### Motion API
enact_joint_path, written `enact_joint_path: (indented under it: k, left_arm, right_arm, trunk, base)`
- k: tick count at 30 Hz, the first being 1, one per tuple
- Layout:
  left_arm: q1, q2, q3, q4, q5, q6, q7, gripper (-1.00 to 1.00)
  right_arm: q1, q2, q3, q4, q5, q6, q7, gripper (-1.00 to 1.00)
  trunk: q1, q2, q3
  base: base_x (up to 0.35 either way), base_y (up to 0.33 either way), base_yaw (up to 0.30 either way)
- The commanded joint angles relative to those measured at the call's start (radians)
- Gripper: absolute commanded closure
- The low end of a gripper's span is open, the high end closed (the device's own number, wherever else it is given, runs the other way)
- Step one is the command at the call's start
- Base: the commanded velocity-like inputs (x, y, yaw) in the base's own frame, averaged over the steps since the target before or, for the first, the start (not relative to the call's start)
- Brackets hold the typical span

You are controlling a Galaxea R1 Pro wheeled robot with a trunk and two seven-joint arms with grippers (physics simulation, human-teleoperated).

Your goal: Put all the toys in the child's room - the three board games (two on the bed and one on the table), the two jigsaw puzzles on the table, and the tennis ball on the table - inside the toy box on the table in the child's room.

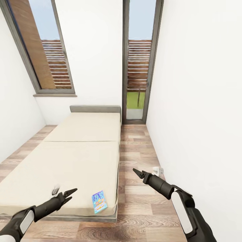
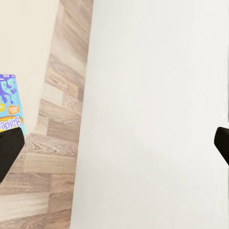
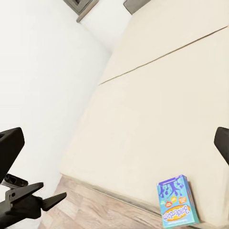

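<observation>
Board game (image 1: 99, 201), the small blue box, lies flat on the bed (image 1: 77, 158) at its near corner beside the plank floor (image 1: 137, 148), long axis running along the mattress toward the grey headboard (image 1: 95, 109). Its orange lettering reads only from the right wrist (image 3: 177, 202) and left wrist (image 2: 8, 109). Left gripper (image 1: 69, 194) and right gripper (image 1: 138, 173) both hold nothing, fingers (image 1: 72, 191) spread apart.

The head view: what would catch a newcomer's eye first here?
A wide cream bed fills the room's left side, with one small blue board game lying flat near its front right corner. Two black grippers reach forward, the left gripper over the mattress's near edge, the right gripper above the wood floor.
</observation>
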Motion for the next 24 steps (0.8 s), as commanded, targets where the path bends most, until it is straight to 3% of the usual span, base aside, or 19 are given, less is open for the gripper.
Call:
enact_joint_path:
  k: [1,7,10,24]
  left_arm:
    - [-0.002,0.003,0.002,0.001,0.006,0.01,-0.006,-1.0]
    - [-0.006,0.017,0.002,0.001,0.017,0.022,-0.08,-1.0]
    - [-0.006,0.019,0.002,0.001,0.016,0.033,-0.105,-1.0]
    - [-0.007,0.043,0.001,0.002,0.018,0.059,-0.137,-1.0]
  right_arm:
    - [-0.001,0.001,-0.003,0.0,-0.005,0.008,0.002,-1.0]
    - [-0.001,-0.003,-0.006,0.0,-0.006,0.009,0.003,-1.0]
    - [-0.001,-0.005,-0.007,0.0,-0.006,0.009,0.003,-1.0]
    - [-0.001,-0.008,-0.011,0.0,-0.007,0.009,0.002,-1.0]
  trunk:
    - [0.004,-0.009,-0.005]
    - [0.027,-0.051,-0.024]
    - [0.027,-0.051,-0.024]
    - [0.027,-0.051,-0.024]
  base:
    - [0.0,0.0,0.0]
    - [0.0,0.0,0.0]
    - [0.0,0.0,0.0]
    - [0.0,0.0,0.0]
